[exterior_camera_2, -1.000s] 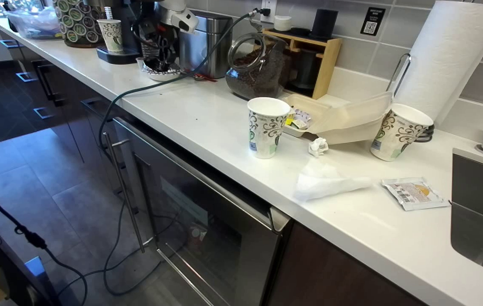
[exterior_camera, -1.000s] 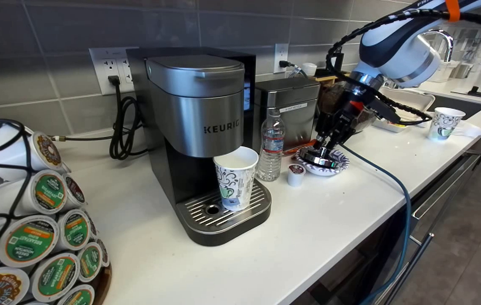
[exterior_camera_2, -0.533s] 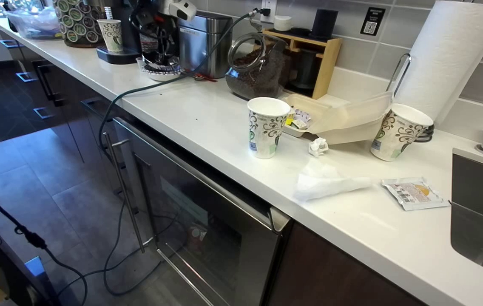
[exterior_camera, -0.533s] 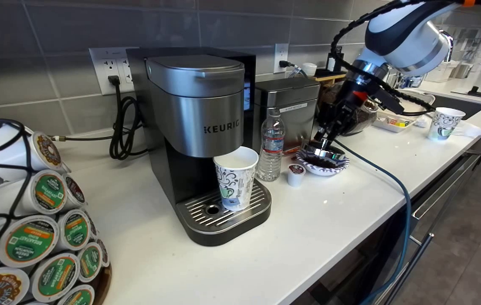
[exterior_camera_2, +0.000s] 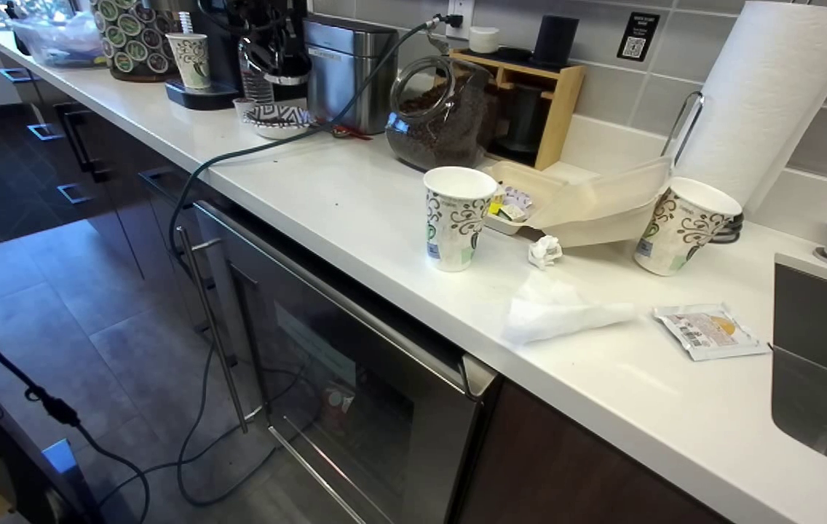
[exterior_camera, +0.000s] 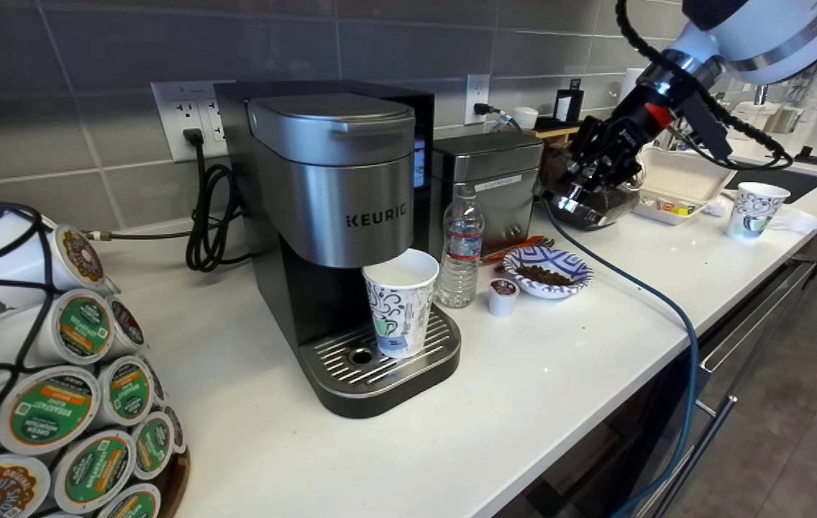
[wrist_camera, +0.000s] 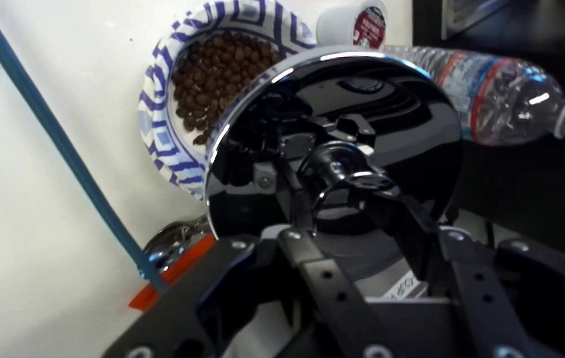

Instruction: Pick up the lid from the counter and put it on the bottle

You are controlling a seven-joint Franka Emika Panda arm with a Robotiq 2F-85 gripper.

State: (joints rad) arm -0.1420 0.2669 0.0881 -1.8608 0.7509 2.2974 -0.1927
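Observation:
My gripper (wrist_camera: 342, 199) is shut on the knob of a round chrome lid (wrist_camera: 402, 119). It holds the lid (exterior_camera: 572, 207) tilted in the air, above the counter. The clear ribbed plastic bottle (exterior_camera: 460, 252) stands upright beside the coffee machine, apart from the lid; it also shows in the wrist view (wrist_camera: 501, 94). The lid looks much wider than the bottle's neck. A glass jar (exterior_camera_2: 432, 138) of coffee beans, with a wide metal-rimmed mouth, stands further along the counter; the gripper and lid partly hide it in an exterior view.
A patterned bowl (exterior_camera: 570, 266) of coffee beans and a coffee pod (exterior_camera: 503, 297) stand near the bottle. A steel box (exterior_camera: 498, 187) is behind them. A teal cable (exterior_camera: 656, 295) crosses the counter. A coffee machine (exterior_camera: 380, 208) holds a paper cup (exterior_camera: 401, 309). Red-handled tongs (wrist_camera: 183, 266) lie by the bowl.
The gripper has lifted the lid up off the bowl and moved away from the bottle, toward the jar in an exterior view. The beans in the bowl are now uncovered.

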